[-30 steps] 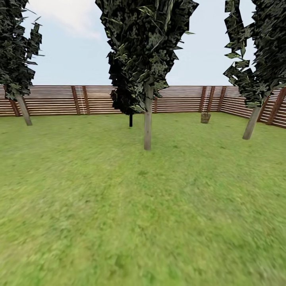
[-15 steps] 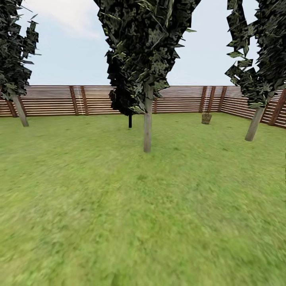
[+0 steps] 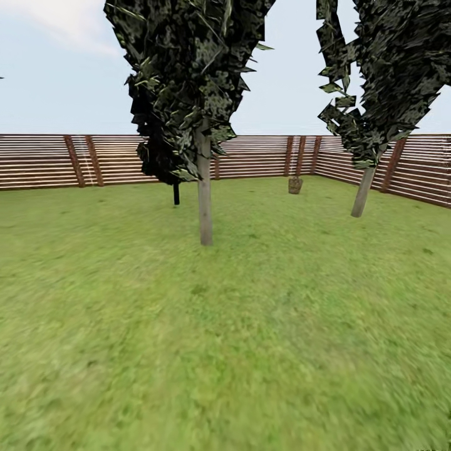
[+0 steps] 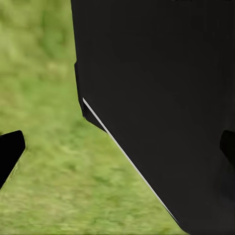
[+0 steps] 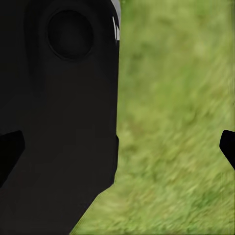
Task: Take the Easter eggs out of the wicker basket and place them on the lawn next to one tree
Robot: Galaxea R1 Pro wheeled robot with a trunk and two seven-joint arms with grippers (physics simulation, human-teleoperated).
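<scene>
Head view shows the lawn (image 3: 225, 338) spreading over the lower part of the frame, up to a brown slatted fence (image 3: 37, 160) across the middle. One tree (image 3: 205, 188) stands a little left of centre, its thin trunk on the grass. A second tree (image 3: 363, 188) leans at the right side, near the fence corner. Between them, far back and close to the fence, I see a small brown object (image 3: 295, 184); it may be the wicker basket, but it is too small to tell. No eggs can be made out.

On the left wrist view, my left pincer (image 4: 117, 152) shows dark fingertips at both edges of the frame, well apart, with a big black body between. My right pincer (image 5: 120, 147) also stands wide, holding nothing, grass (image 5: 176, 122) behind it.
</scene>
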